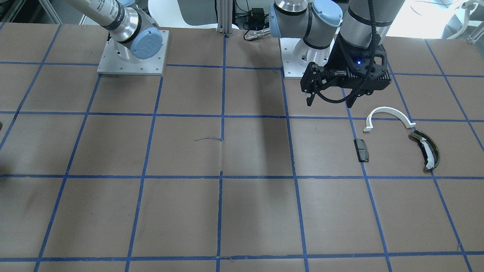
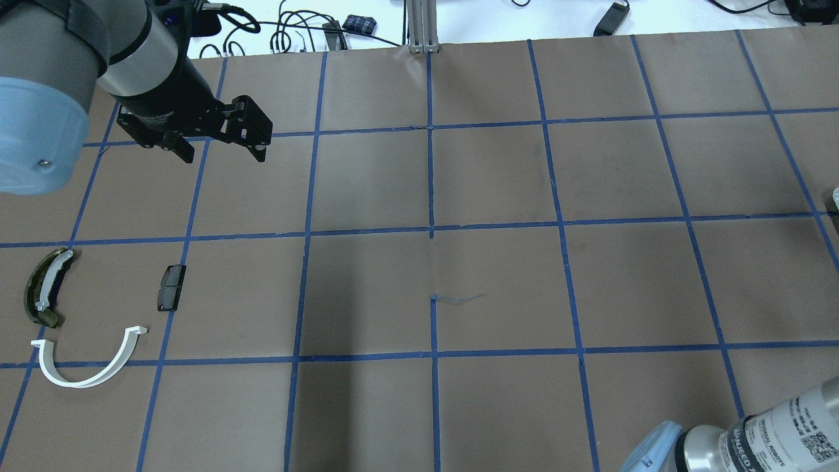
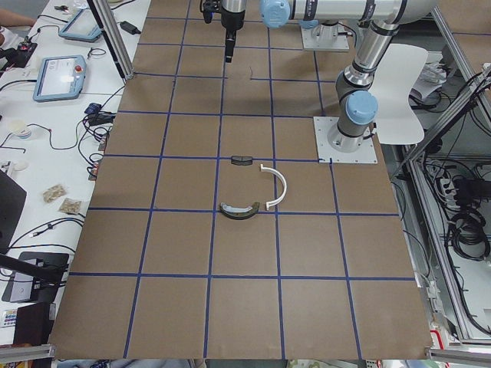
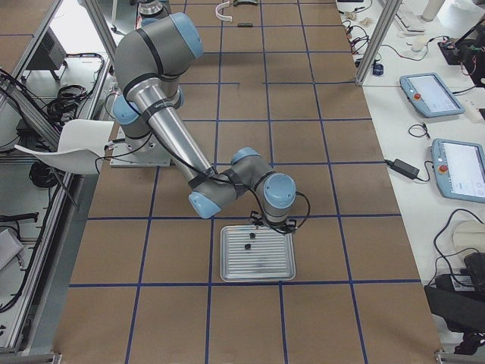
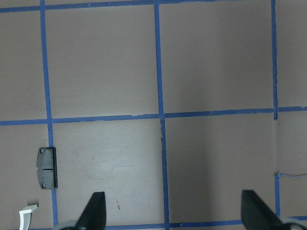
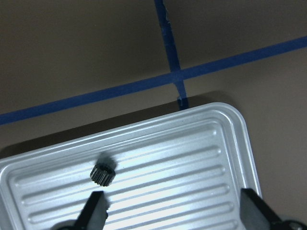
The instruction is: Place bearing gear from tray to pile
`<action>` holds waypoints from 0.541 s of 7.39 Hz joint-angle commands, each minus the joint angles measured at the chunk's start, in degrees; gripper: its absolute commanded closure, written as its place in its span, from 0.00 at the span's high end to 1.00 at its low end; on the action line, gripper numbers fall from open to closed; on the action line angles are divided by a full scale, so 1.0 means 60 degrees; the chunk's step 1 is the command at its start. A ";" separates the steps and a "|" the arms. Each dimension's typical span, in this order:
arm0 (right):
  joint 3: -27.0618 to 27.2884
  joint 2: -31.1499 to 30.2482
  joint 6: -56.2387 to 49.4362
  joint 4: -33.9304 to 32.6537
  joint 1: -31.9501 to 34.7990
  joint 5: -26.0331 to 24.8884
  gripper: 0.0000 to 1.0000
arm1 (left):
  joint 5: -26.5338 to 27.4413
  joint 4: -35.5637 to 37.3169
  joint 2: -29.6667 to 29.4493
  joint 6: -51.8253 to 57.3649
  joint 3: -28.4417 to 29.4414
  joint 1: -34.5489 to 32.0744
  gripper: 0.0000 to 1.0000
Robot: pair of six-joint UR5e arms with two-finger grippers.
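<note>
Right wrist-mounted view: the right end effector [image 6: 175, 211] hangs spread over the tray [image 6: 235, 125], with the bearing gear [image 6: 103, 174] lying in it just ahead of one fingertip. The left end effector [image 1: 331, 102], also spread, hovers near the pile [image 1: 389, 110] on the table [image 1: 189, 207].

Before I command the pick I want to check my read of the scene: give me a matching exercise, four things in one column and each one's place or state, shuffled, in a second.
Column one
1. bearing gear
2. half-ring
3. rectangular pad
4. left gripper

Column two
a. open, holding nothing
b. one end close to the olive shoe piece
c. on the ribbed tray
d. lies whole in the left wrist view

Pairs: 1-c, 2-b, 3-d, 4-a
</note>
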 commanded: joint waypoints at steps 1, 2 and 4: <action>0.0453 0.0089 -0.0685 -0.0159 -0.0222 0.0079 1.00 | -0.0005 0.0000 -0.0004 0.0000 -0.0008 0.0000 1.00; 0.0818 0.0089 -0.0760 -0.0304 -0.0470 0.0093 1.00 | -0.0005 0.0000 -0.0004 0.0000 -0.0008 0.0000 1.00; 0.1609 0.0045 -0.0776 -0.1414 -0.0590 0.0165 1.00 | -0.0005 0.0000 -0.0004 0.0000 -0.0008 0.0000 1.00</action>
